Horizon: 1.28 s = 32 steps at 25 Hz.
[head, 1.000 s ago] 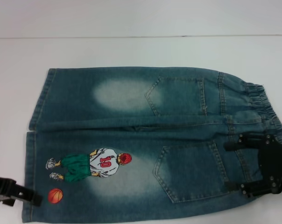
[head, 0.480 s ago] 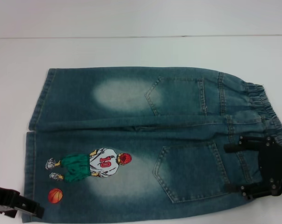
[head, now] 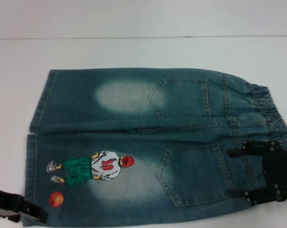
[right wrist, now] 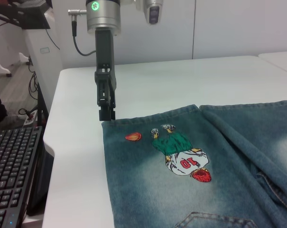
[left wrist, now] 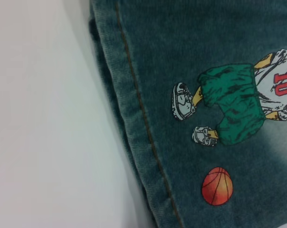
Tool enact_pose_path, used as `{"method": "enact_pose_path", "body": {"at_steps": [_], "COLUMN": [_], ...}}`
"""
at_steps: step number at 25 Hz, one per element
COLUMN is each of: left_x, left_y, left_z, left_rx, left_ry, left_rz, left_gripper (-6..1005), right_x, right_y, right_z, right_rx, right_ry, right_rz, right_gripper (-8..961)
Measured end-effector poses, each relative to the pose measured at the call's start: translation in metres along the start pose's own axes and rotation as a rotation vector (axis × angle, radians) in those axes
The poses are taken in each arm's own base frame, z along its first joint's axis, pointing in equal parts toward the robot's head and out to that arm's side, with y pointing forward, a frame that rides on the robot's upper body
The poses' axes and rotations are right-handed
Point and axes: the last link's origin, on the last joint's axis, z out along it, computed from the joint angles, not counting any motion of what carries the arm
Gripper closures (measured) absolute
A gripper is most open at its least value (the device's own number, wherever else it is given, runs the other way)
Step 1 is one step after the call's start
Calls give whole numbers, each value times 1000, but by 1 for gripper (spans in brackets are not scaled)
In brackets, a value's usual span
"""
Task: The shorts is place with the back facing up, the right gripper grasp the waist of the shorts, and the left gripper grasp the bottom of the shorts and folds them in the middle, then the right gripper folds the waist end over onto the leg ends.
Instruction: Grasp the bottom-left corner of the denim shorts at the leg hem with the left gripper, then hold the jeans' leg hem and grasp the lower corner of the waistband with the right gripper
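Blue denim shorts (head: 134,123) lie flat, back pockets up. The elastic waist (head: 269,109) is to the right and the leg ends (head: 30,171) to the left. A basketball player print (head: 93,167) and an orange ball (head: 56,199) mark the near leg. My right gripper (head: 236,172) is open over the near half of the waist, its fingers spread across the denim. My left gripper (head: 24,213) sits at the near corner of the leg hem. In the right wrist view the left gripper (right wrist: 107,111) points down with its tip at that corner of the shorts (right wrist: 205,166). The left wrist view shows hem, print and bare table.
A white table (head: 134,52) lies under the shorts, with bare surface behind and to the left of them. In the right wrist view, a keyboard (right wrist: 10,171) and a stand sit beyond the table's edge (right wrist: 53,142) near the leg ends.
My left gripper has slid toward the table's near edge and slightly right, along the near leg hem. The right gripper has barely shifted. The shorts lie as before.
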Motion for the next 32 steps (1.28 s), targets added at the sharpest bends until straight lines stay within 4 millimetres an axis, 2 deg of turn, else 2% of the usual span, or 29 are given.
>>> {"method": "enact_pose_path", "body": {"at_steps": [8, 15, 17, 28, 32], "left_x": [-1, 6, 8, 14, 19], "left_y": [0, 3, 5, 8, 10], "left_z": [5, 9, 13, 20, 19], "left_rx": [-9, -23, -28, 5, 5], "left_ry": [-12, -1, -14, -27, -10], "left_rz": [-8, 5, 14, 26, 34], "left_gripper": [142, 143, 318, 554, 703], "right_x": [1, 3, 4, 6, 6], "right_y": [0, 2, 3, 2, 2], "right_z": [-1, -2, -3, -5, -5], "right_rx": [5, 10, 13, 40, 44], "right_ry": [-1, -1, -2, -5, -7], "right_rz": [3, 11, 6, -13, -13], "right_gripper": [122, 128, 130, 140, 143]}}
